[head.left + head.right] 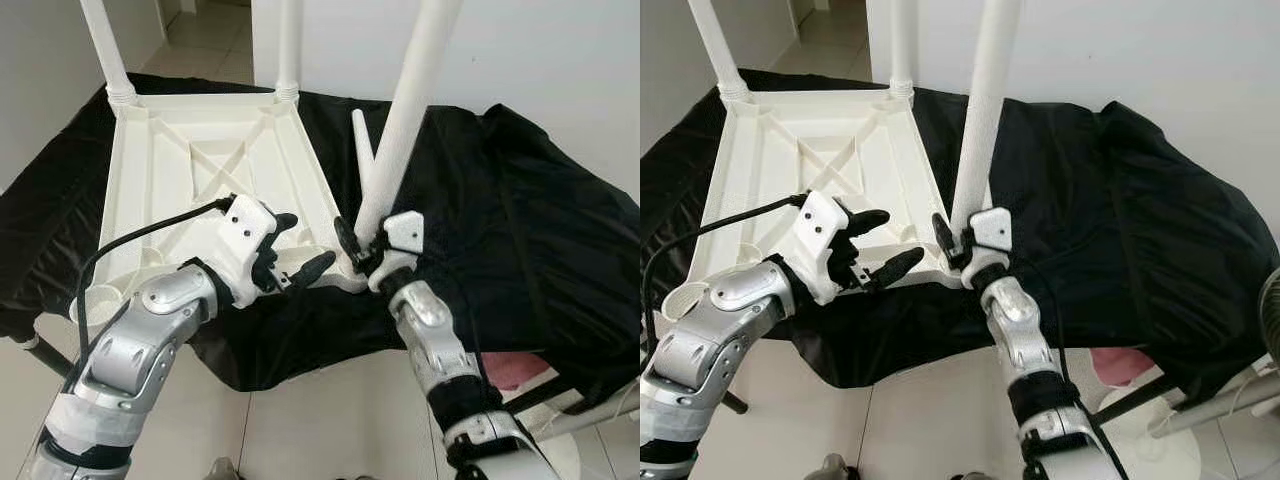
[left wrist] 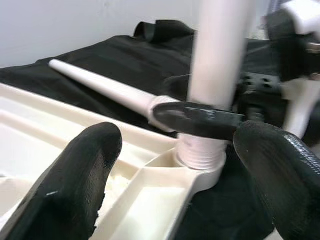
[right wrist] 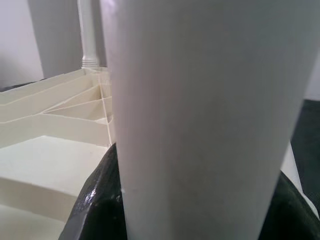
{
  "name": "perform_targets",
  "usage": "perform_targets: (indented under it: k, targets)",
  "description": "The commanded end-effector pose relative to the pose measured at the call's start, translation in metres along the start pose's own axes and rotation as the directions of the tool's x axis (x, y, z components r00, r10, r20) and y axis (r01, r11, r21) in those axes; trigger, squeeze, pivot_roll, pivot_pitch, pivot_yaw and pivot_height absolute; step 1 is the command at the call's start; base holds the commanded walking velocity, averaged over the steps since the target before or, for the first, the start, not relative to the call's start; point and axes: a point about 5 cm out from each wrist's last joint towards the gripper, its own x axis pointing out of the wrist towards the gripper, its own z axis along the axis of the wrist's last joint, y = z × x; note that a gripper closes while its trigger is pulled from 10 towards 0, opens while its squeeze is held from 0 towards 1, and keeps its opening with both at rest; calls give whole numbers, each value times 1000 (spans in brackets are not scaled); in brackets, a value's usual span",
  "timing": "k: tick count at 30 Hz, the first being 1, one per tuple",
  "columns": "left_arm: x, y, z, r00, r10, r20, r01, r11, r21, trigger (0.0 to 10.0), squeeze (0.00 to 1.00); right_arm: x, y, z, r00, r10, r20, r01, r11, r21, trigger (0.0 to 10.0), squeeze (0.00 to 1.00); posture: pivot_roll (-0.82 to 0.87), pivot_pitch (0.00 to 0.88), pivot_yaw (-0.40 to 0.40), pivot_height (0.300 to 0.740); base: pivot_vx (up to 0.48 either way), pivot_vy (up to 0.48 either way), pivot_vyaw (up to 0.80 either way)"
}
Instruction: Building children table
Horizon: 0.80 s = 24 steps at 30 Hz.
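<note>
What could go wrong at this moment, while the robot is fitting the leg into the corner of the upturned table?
1. The leg held by the right gripper leans off vertical, so its threaded end may cross-thread or jam in the socket.
2. The left gripper, jaws open, holds nothing, so the tabletop may slide on the black cloth.
3. The loose leg beside the corner could be knocked away.

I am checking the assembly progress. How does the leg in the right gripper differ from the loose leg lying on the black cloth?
The held leg stands nearly upright with its threaded end at the tabletop's near corner socket; the loose leg lies flat on the black cloth beside that corner, in no socket. The right gripper is closed on the held leg; nothing holds the loose leg. Both are white, tapered plastic legs.
</note>
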Motion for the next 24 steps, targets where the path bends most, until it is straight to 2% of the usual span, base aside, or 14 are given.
perform_targets:
  k: [1,6,10,16,24]
  targets:
    - [-2,0,1,1000,0,-5,0,1000,18,10000,0,-21,1,-32,988,11,-152,-9,1000,16,10000,0,82,77,-75,740,0,0,0]
    - [-2,2,1,1000,3,-7,-3,1000,22,10000,0,-25,0,-34,989,9,-150,-1,998,57,10000,0,80,79,-69,740,0,0,0]
    - [-2,4,2,1000,5,-10,-5,999,31,10000,0,-21,-10,-41,973,-47,-227,73,991,111,10000,0,80,82,-63,740,0,0,0]
    - [-3,7,3,1000,5,-14,-5,999,39,10000,0,-12,-19,-40,955,-39,-293,67,994,86,10000,0,77,87,-52,740,0,0,0]
    - [-4,9,4,1000,13,-16,-12,999,49,10000,0,-7,-23,-37,954,-39,-296,60,996,63,10000,0,84,87,-55,740,0,0,0]
